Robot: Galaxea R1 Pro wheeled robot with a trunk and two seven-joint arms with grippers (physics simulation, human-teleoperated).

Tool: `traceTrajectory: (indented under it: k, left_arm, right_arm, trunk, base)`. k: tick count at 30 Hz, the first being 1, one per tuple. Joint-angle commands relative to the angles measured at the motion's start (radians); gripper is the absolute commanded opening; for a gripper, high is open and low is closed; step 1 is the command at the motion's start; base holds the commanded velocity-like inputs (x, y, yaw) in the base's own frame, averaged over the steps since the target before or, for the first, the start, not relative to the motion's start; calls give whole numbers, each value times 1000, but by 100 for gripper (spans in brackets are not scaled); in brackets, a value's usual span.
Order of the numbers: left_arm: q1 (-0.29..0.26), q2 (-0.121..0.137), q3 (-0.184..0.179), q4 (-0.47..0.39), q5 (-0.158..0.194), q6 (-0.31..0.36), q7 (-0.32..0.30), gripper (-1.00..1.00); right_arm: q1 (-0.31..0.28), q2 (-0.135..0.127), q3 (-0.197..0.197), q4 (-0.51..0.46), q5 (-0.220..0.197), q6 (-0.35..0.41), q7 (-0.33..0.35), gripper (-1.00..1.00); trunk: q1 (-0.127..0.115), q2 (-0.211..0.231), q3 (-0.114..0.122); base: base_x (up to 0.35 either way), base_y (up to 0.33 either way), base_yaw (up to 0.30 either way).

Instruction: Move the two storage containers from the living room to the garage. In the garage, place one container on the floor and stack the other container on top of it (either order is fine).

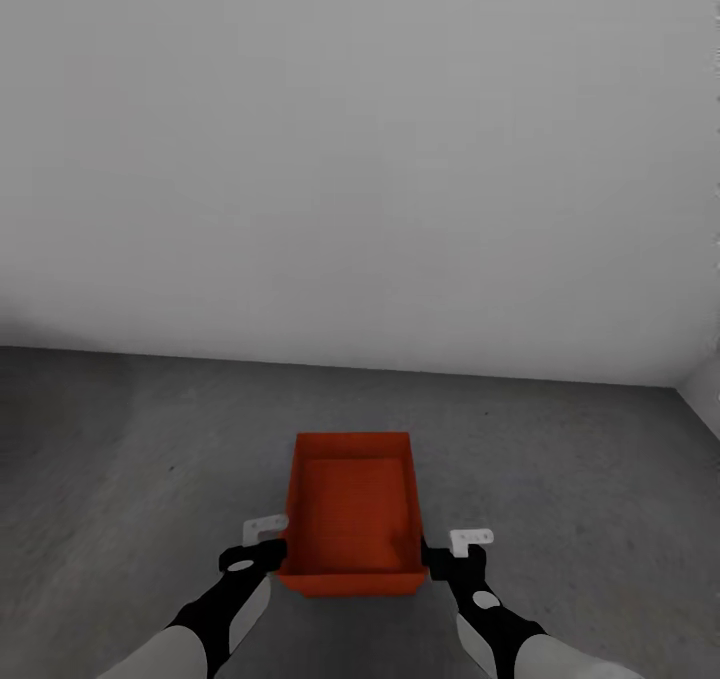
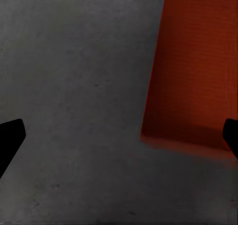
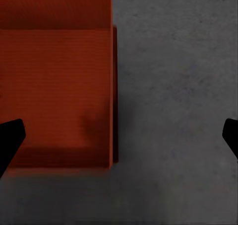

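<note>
You are in the garage, facing a pale grey wall [image 1: 360,159], with one storage container [image 1: 352,514] sitting between your two arms over the dark concrete floor [image 1: 120,439]. Your left gripper [image 1: 262,544] straddles the container's left wall and your right gripper [image 1: 462,549] its right wall, so you seem to have let go of the box rather than to be holding it. Both sets of jaws stand spread wide: in each wrist view the black fingertips sit at opposite edges with nothing between them but floor and box rim. The container already rests on the floor. If this one is meant as the base, raise both arms together and level until the grippers are clear of it, so you don't drag or twist it.
</note>
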Motion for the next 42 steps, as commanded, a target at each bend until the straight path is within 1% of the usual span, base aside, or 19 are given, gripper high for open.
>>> traceTrajectory:
  k: [1,11,28,39,42]
  left_arm:
    - [-1,1,-8,-2,7,4,13,100]
    - [0,1,-10,-2,8,4,20,100]
    - [0,1,-13,-2,8,4,15,100]
    - [0,2,-13,0,8,4,14,100]
    - [0,4,-13,0,8,3,11,100]
  right_arm:
    - [-1,0,9,1,-9,-3,-4,100]
    - [-1,0,9,1,-10,-3,-4,100]
    - [-1,0,9,1,-5,-3,-4,100]
    - [-1,0,9,1,-10,-3,-4,100]
    - [-1,0,9,1,-10,-3,-4,100]
  trunk:
    - [0,-1,-1]
    - [0,-1,-1]
    - [0,-1,-1]
    - [0,-1,-1]
    - [0,-1,-1]
  base:
    - [-336,0,0]
    - [-344,0,0]
    - [-347,0,0]
    - [-347,-2,0]
    - [-195,-40,0]
